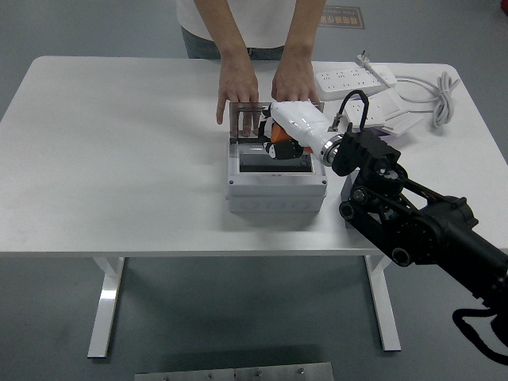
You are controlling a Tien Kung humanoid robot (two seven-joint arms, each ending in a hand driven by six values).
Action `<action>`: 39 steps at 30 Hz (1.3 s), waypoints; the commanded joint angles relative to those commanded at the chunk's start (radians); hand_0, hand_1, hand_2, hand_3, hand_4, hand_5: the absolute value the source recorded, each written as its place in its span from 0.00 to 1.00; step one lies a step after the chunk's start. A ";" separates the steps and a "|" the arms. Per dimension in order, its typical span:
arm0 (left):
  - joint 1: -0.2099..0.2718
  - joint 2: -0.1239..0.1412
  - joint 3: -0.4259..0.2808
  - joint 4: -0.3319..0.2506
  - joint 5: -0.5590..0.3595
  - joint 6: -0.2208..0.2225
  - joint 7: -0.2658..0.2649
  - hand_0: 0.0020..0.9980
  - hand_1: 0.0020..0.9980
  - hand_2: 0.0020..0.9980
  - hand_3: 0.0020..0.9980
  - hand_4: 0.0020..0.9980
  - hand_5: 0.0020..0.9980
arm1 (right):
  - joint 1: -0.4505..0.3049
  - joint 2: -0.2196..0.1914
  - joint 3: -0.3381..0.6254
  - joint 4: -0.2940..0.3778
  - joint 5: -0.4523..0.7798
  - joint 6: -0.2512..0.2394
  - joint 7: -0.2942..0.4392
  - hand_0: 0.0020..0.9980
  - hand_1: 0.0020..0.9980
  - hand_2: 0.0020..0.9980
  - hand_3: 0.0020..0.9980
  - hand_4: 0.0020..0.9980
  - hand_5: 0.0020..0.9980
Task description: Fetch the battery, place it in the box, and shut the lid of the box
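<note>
Your right hand (279, 141), white-shelled, fingers clamped on the orange battery (279, 149), hangs directly over the grey plastic box (275, 187) on the white desk (119, 159); opening just below. Beyond, person's hands (238, 83) hold the clear lid (244, 115) upright.

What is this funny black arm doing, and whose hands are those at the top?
The picture is taken from a camera up on a robot's head, looking down at a white table. The black arm is the robot's right arm; its white hand holds an orange battery over the open grey box. The bare hands belong to a person standing on the far side, who holds the box's clear lid upright. A white power strip with its cable lies at the back right. The robot's left arm cannot be seen.
</note>
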 joint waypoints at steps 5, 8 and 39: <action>-0.001 0.001 -0.005 -0.001 0.009 -0.005 0.000 0.63 0.70 0.57 0.54 0.50 0.00 | 0.011 0.033 0.011 -0.054 -0.013 -0.024 0.006 0.16 0.21 0.27 0.28 0.05 0.00; -0.001 0.001 -0.009 -0.001 0.015 -0.007 0.000 0.63 0.70 0.57 0.54 0.50 0.00 | 0.019 0.048 0.017 -0.086 -0.018 -0.041 0.009 0.16 0.21 0.27 0.28 0.05 0.00; -0.010 0.003 -0.023 -0.002 0.042 -0.022 0.000 0.63 0.70 0.57 0.54 0.50 0.00 | 0.019 0.106 -0.040 -0.173 0.063 -0.121 0.070 0.15 0.21 0.27 0.28 0.05 0.00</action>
